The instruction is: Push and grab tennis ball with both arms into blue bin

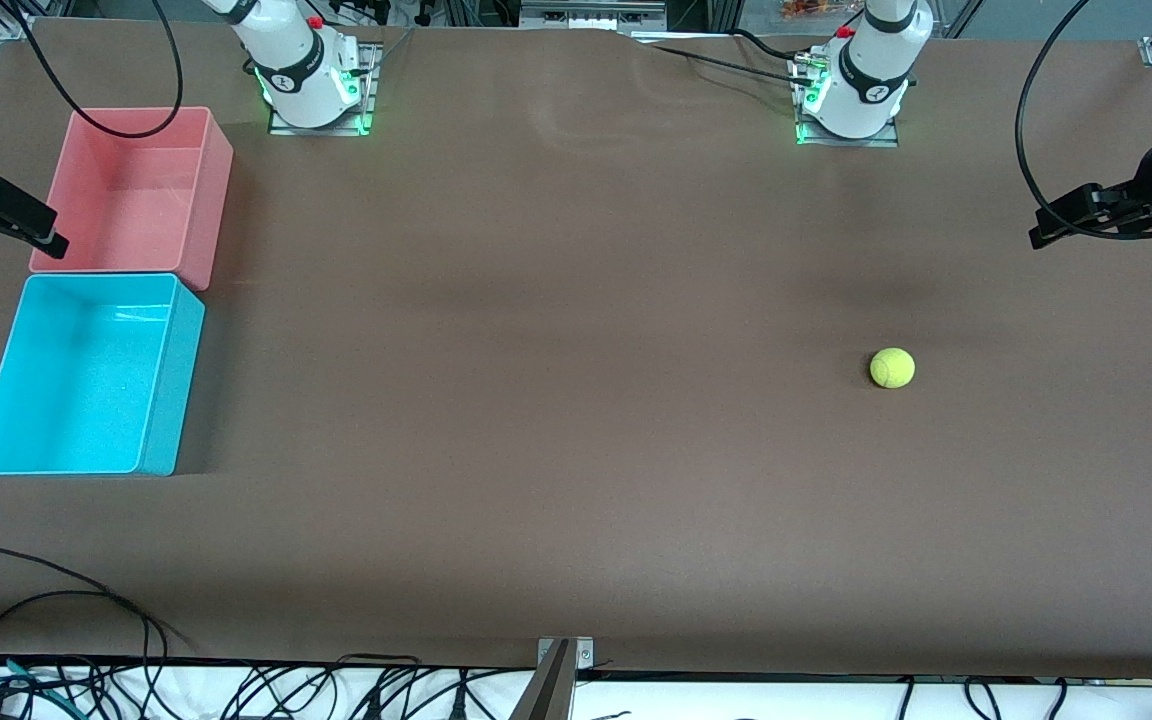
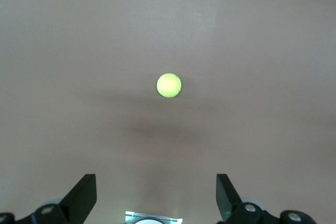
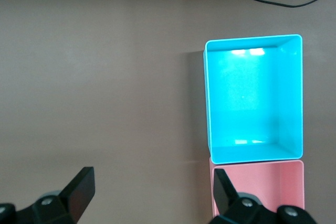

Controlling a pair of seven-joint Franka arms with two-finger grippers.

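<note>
Tennis ball (image 1: pixel 892 367) resting on the brown surface (image 1: pixel 556 400) toward the left arm's end, alone and well apart from both bins. Blue bin (image 1: pixel 86 375) at the right arm's end, touching the pink bin (image 1: pixel 136 190), which lies farther from the front camera. Left hand (image 2: pixel 156 198) raised over the surface's end near the ball, fingers spread, nothing held. Right hand (image 3: pixel 152 195) above the pink bin's edge, likewise spread and unladen.
</note>
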